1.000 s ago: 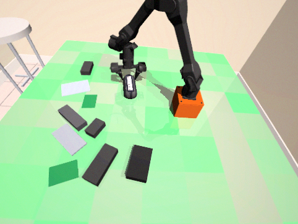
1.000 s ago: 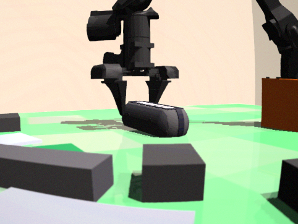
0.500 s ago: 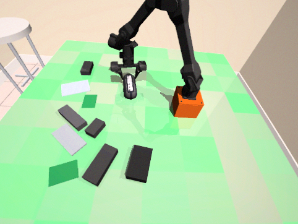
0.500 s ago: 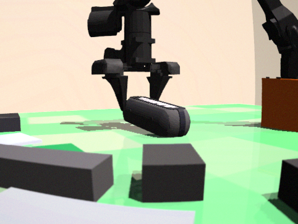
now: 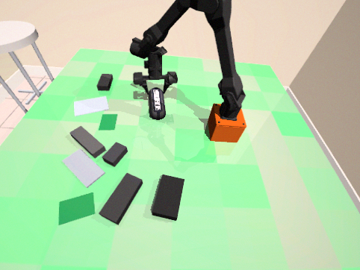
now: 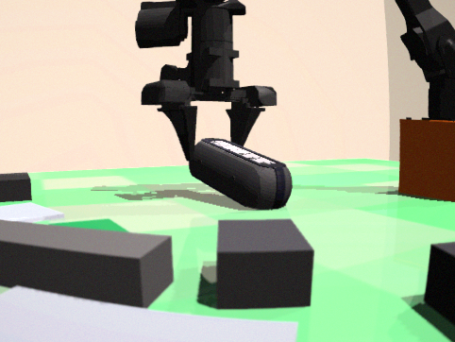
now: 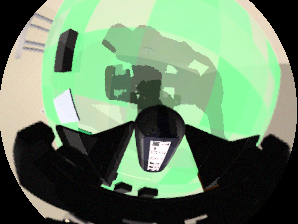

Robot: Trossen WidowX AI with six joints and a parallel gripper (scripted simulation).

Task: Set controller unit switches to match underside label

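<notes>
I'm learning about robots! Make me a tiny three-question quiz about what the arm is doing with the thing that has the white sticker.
1. True or false: the controller unit lies level.
2. Which side of the unit faces up? A) switches B) label
3. Fill in: the robot's gripper has the unit between its two ____.

Key: 1 false; 2 B; 3 fingers

So the top cam looks down at a slant over the whole green bench (image 5: 243,239) (image 6: 359,283) (image 7: 240,65). Exterior sits low and close, looking across it. Wrist rides the gripper (image 5: 156,89) (image 6: 214,151) (image 7: 159,155), facing the bench past its fingers. Top and exterior both catch the orange box (image 5: 228,130) (image 6: 427,161).
</notes>
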